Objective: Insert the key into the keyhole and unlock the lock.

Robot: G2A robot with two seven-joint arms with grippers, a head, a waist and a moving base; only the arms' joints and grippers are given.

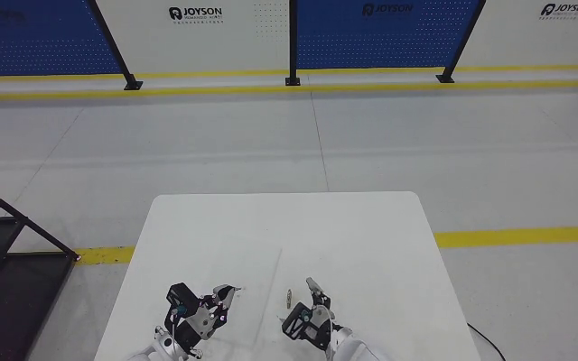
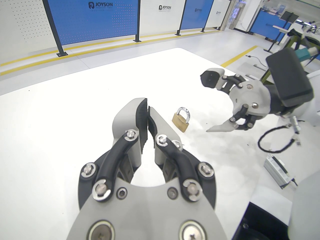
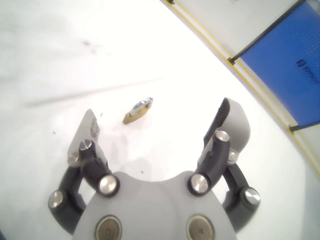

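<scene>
Left gripper point(image 2: 148, 111): fingers pressed together, pads meeting. Whether a key is pinched between them cannot be told. It is held low over the table point(image 1: 361, 235), near the robot's edge.

Right gripper point(image 3: 158, 113): fingers spread wide, nothing between them, held low at the same depth as the left.

The lock point(image 1: 287, 296) is found on the table between the two grippers, just beside the right one and farther from the left. Its broad side is judged to run away from the robot, shackle pointing up. The base, where the keyhole is expected, is turned down onto the table.

Judgement: the right gripper is better placed to steady the lock body.
</scene>
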